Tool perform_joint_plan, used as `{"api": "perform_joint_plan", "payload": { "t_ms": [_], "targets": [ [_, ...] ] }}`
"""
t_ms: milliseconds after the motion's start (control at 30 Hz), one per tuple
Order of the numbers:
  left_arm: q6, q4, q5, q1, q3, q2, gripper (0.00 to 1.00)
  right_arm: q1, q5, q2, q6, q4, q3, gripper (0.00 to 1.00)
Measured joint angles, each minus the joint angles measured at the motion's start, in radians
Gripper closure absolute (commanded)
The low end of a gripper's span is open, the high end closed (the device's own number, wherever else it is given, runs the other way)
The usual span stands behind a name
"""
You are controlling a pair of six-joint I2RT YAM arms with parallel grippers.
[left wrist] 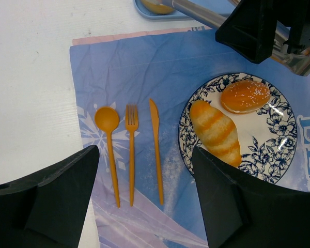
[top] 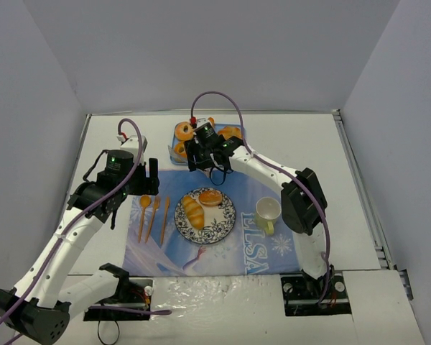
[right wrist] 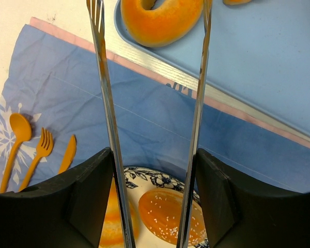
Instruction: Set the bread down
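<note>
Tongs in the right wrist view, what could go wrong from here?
The tongs stand barely wider than the ring donut, so it could slip or get pushed along the tray. The plate already holds a ridged roll and a seeded bun; a third piece might land on them or roll off.

The right gripper (right wrist: 154,155) clasps tongs (right wrist: 107,103), whose spread tips straddle a ring donut (right wrist: 163,18) at the near edge of the far tray (right wrist: 258,62). Nearer, a plate (right wrist: 155,181) on the mat (right wrist: 67,93) holds a seeded bun (right wrist: 168,214) and a roll (right wrist: 111,222). A spoon (right wrist: 18,129), fork (right wrist: 41,147) and knife (right wrist: 67,154) lie to the left.
</note>
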Motion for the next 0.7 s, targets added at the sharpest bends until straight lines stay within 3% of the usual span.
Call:
{"api": "perform_joint_plan", "payload": {
  "t_ms": [700],
  "targets": [
    [0.0, 0.0, 0.0, 0.0, 0.0, 0.0, 0.31, -0.002, -0.004, 0.034, 0.007, -0.002, 0.02, 0.43]
  ]
}}
